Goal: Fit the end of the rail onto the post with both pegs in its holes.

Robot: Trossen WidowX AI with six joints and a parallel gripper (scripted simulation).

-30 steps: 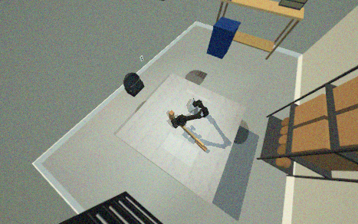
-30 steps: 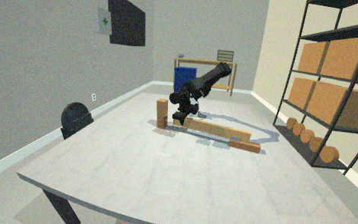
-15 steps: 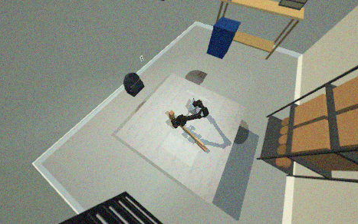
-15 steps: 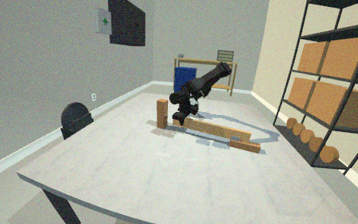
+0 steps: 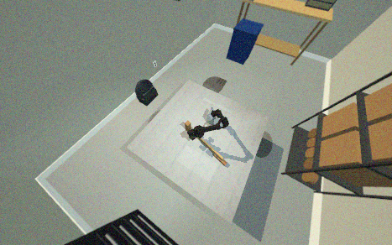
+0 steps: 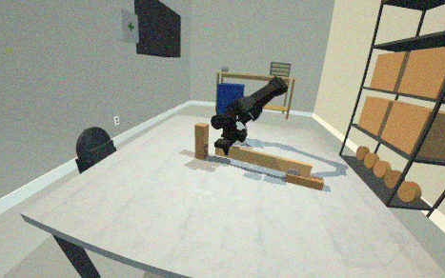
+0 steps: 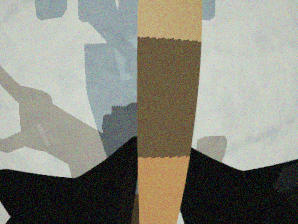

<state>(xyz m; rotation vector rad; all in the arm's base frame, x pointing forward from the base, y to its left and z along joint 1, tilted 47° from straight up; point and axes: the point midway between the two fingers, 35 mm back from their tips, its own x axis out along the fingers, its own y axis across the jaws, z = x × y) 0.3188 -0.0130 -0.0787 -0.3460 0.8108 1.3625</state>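
The wooden post (image 6: 201, 141) (image 5: 188, 125) stands upright at the left, with a small peg just visible on its rail-facing side. The long rail (image 6: 271, 159) (image 5: 214, 151) (image 7: 169, 95) has its near end a short gap from the post, raised above the table with its shadow below. Its far end is at the bracket (image 6: 292, 171) on the low footboard block (image 6: 304, 182). My gripper (image 6: 226, 148) (image 7: 152, 141) is shut on the rail close to the near end, one finger on each side. The holes and how the pegs line up with them are hidden.
The pale table (image 6: 180, 214) (image 5: 167, 147) carries the parts and the arm's shadow. The black arm (image 6: 256, 102) (image 5: 213, 127) reaches in from behind the rail. A dark chair (image 6: 94, 145) stands beyond the left edge, and a shelf rack (image 6: 404, 100) stands at the right.
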